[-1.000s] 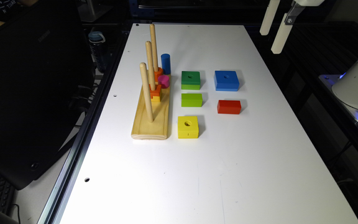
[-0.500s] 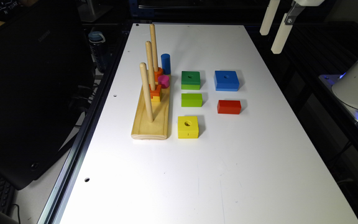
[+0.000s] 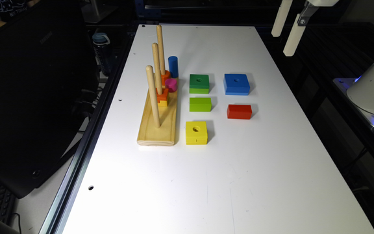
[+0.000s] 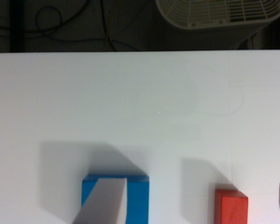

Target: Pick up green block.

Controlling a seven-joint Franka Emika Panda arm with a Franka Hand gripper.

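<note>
The green block [image 3: 199, 83], a square with a dark green top, a round centre hole and a lighter lower layer, lies flat on the white table [image 3: 226, 182] beside the wooden peg board. My gripper [image 3: 282, 44] hangs high over the table's far edge at the exterior view's right, well apart from the block. In the wrist view the gripper [image 4: 196, 183] is open, with one finger [image 4: 105, 203] over the blue block [image 4: 137, 200] and nothing held between the two fingers.
A wooden peg board [image 3: 157, 126] with three upright pegs carries small orange, yellow and pink pieces, with a blue cylinder [image 3: 173, 66] behind it. Nearby lie a lime block [image 3: 200, 104], a blue square block [image 3: 236, 84], a red block [image 3: 239, 111] and a yellow block [image 3: 196, 132].
</note>
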